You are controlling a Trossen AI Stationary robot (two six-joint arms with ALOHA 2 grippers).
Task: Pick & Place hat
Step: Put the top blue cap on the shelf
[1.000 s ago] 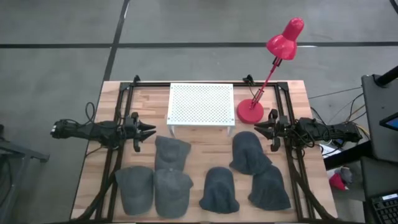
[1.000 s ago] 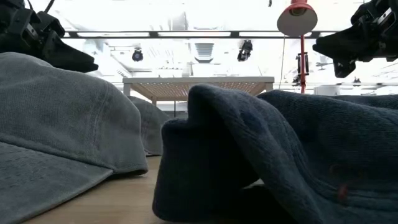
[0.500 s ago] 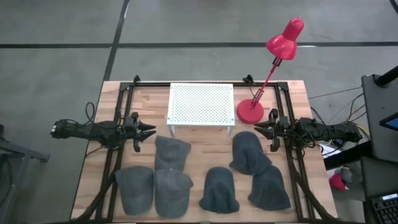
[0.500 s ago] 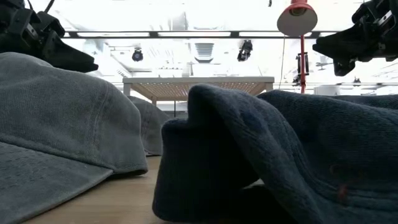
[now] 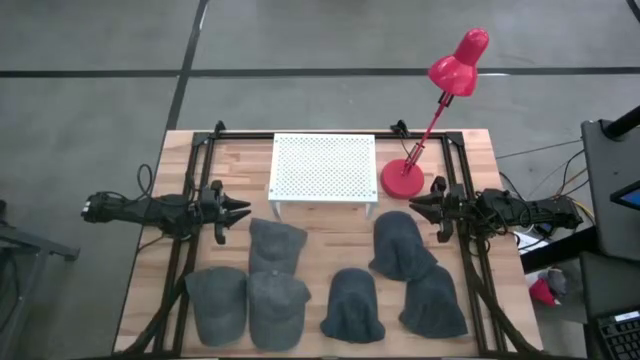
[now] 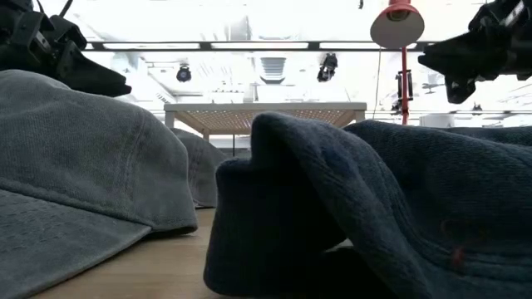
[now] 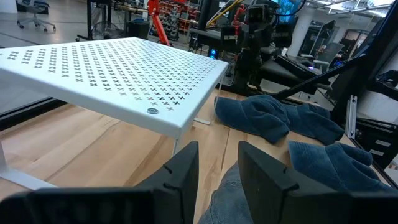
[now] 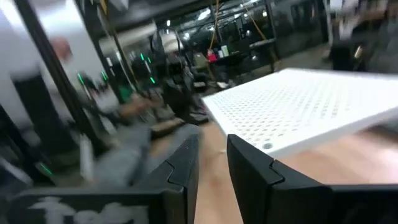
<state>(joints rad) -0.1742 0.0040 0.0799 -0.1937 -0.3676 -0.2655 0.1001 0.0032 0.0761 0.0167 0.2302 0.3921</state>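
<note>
Hovering arms: left gripper at the bench's left edge, right gripper at its right edge, both level, pointing inward.
Jaws: both narrowly parted, empty.
Hats: six grey caps along the front edge, brims pointing various ways.

Matt cloth hats, pale wood table, perforated white metal shelf.

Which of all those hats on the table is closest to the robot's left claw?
The grey cap just below the white perforated stand. It lies right beside the left gripper; four of the other grey caps sit nearer the table's front edge.
</note>
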